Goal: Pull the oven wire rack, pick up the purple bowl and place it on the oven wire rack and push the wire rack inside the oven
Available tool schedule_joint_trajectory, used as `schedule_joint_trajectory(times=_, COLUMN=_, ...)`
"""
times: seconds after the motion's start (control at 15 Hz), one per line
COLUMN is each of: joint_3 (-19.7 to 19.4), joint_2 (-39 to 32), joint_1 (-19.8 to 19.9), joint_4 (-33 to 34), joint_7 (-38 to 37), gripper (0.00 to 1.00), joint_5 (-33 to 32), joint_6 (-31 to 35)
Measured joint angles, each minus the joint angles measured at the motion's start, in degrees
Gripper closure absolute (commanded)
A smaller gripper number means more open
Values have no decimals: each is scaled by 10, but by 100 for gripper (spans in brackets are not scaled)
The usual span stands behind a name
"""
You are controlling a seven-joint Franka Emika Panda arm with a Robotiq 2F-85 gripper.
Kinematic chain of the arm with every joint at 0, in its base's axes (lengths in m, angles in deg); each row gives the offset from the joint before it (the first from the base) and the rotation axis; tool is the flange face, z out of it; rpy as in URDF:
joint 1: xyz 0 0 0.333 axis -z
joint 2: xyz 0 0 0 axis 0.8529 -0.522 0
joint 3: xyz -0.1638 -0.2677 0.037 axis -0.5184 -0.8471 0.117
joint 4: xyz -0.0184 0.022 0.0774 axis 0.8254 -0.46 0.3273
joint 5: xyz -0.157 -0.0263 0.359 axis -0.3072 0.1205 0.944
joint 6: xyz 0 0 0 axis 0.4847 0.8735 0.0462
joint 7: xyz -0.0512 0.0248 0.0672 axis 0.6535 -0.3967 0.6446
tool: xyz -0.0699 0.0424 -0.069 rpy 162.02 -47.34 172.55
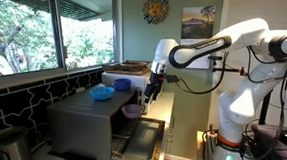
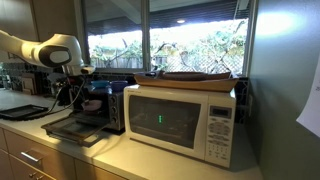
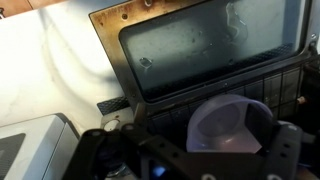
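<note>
End effector (image 3: 190,150) fingers wide apart, clamped on nothing, hovering just above the purple bowl (image 3: 230,125). Bowl sits upright on the oven wire rack (image 3: 293,85), which sticks out of the oven (image 1: 81,121) over the dropped oven door (image 3: 200,40). Blue bowl (image 1: 103,92) on top of the oven.

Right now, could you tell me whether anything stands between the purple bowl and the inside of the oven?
Nothing visible does. The purple bowl sits on the pulled-out oven wire rack, the oven door lies open, and the open gripper hangs above the bowl. The cavity of the oven is too dark to check.
</note>
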Motion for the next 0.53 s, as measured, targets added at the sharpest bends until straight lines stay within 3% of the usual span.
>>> schedule_joint_trajectory(times=0.53, joint_3=-1, joint_2=-2, joint_1=-6, joint_4=-2, joint_7=18, gripper=0, joint_5=1, joint_6=2)
